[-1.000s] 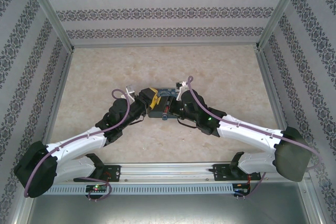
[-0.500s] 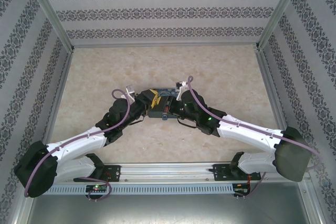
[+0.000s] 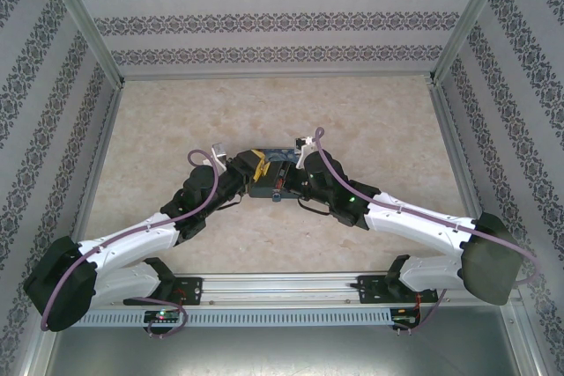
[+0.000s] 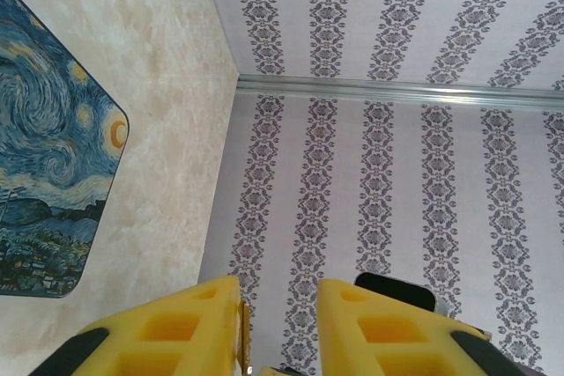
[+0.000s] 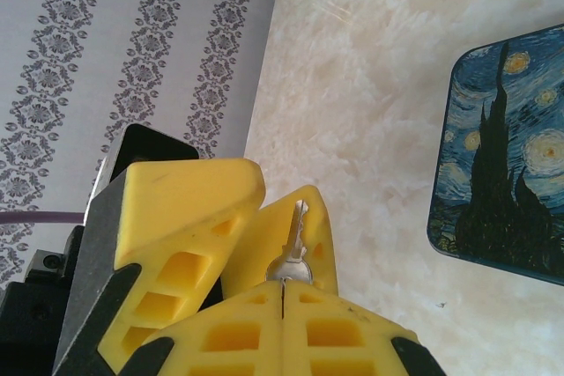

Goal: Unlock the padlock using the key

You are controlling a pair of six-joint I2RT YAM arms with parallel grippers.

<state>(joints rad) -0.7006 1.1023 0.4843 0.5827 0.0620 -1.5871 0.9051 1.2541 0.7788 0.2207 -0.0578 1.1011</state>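
Observation:
My right gripper (image 5: 284, 292) is shut on the round head of the small silvery key (image 5: 297, 235), whose blade points away from the wrist. The blade lies between the yellow fingers (image 5: 189, 195) of my left gripper and rests against the far one. In the left wrist view the key (image 4: 242, 328) shows edge-on as a thin strip against one finger, and the left gripper (image 4: 280, 292) stands open with a gap beside it. Both grippers (image 3: 267, 163) meet tip to tip above the table's middle. The padlock is out of view.
A rectangular blue-and-yellow Starry Night case (image 3: 269, 180) lies flat on the marble-patterned table (image 3: 176, 121) just below the two grippers, its corner also visible at the case (image 4: 44, 173) (image 5: 502, 156). Patterned walls (image 3: 282, 19) close in the back and both sides.
The left gripper's yellow fingers have drawn closer together around the key's blade. The right arm has not moved.

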